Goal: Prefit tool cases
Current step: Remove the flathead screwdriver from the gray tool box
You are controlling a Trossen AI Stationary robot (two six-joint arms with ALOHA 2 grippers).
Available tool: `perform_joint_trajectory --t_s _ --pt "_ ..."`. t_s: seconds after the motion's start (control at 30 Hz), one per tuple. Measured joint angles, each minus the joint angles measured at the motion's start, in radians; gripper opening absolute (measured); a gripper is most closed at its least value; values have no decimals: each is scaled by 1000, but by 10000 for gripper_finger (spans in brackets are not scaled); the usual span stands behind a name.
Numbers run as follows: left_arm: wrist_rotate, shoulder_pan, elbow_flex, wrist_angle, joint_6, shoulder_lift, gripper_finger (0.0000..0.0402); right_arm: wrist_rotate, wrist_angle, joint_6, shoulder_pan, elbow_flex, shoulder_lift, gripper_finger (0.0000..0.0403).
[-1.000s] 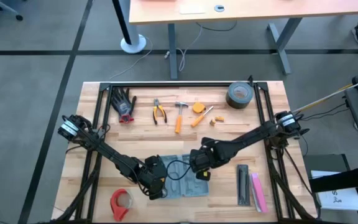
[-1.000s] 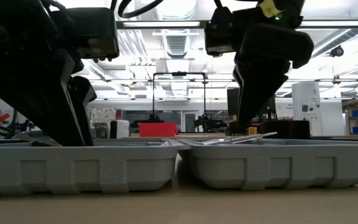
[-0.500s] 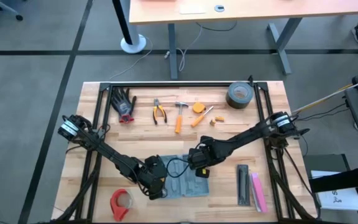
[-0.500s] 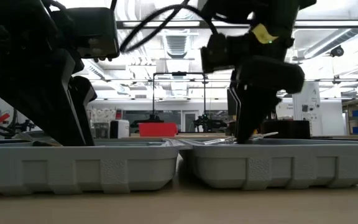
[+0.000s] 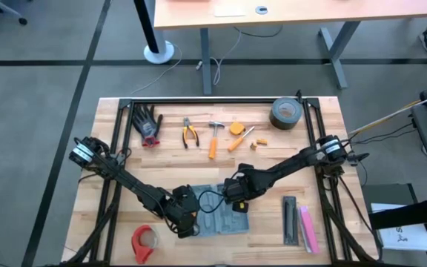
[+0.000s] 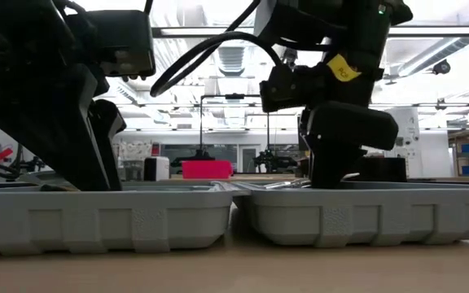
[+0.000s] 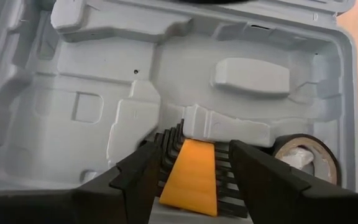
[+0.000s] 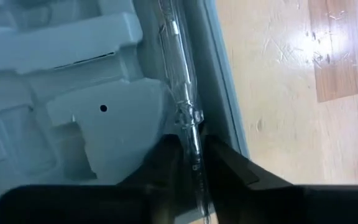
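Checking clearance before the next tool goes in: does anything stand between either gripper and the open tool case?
Nothing visible does. The left gripper is already down in the tool case, jaws either side of a yellow-holdered hex key set. The right gripper is at the case's edge, jaws around a slim metal tool.

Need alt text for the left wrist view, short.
The left end effector, fingers spread, straddles an orange-and-black hex key set in the moulded grey tray of an open tool case. A roll of tape lies beside it.
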Motion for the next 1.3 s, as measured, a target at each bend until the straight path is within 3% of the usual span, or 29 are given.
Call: perform_joint_trajectory --t_s 0.13,0.43,0.67,0.9,1.1,1.3 --pt "0 0 0 0 0 0 197 -10 -3 20 1 -1 -23 8" --pt "1 0 0 -3 0 0 204 -3 -16 72 0 0 -114 3" --pt "3 0 0 -3 -9 0 202 140 -202 98 -25 2 -187 3" --pt "4 0 0 -3 -20 0 197 197 -306 55 -93 -37 -201 3" --pt "5 0 0 -2 -27 0 203 177 -292 39 -175 -97 -201 3" --pt "5 0 0 0 -40 0 204 72 -261 166 -266 -130 -199 3"
